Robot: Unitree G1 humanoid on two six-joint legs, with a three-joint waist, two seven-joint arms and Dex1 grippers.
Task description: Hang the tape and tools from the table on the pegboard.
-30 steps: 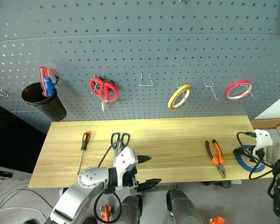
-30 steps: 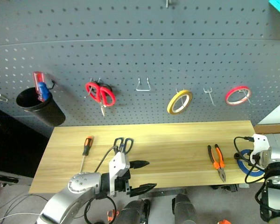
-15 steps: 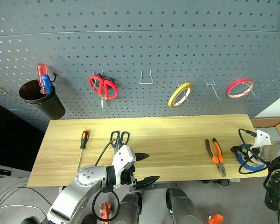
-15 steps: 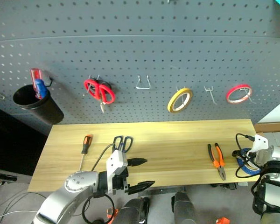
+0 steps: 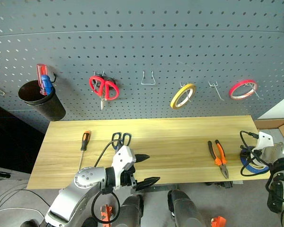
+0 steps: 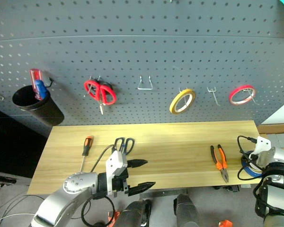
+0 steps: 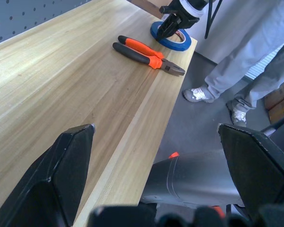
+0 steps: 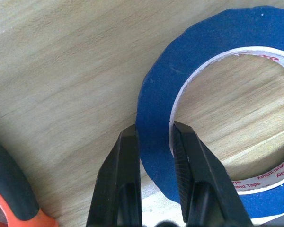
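Blue tape [image 8: 213,61] flat at right end of pale plank worktop [image 5: 180,142], its band pinched between fingers of right claw [image 8: 154,135], one outside, one inside the ring. Orange-handled pliers [image 5: 217,158] just beside; dark-looped scissors [image 5: 120,140] and slim screwdriver [image 5: 84,146] lying well apart to the left by released left claw [image 5: 144,169], below blue-grey pegboard [image 5: 142,47] carrying red scissors [image 5: 104,88], yellow ring [image 5: 182,96], red ring [image 5: 242,89]. Against a second earlier: right claw gone from spread to clenched on tape, all else unmoved.
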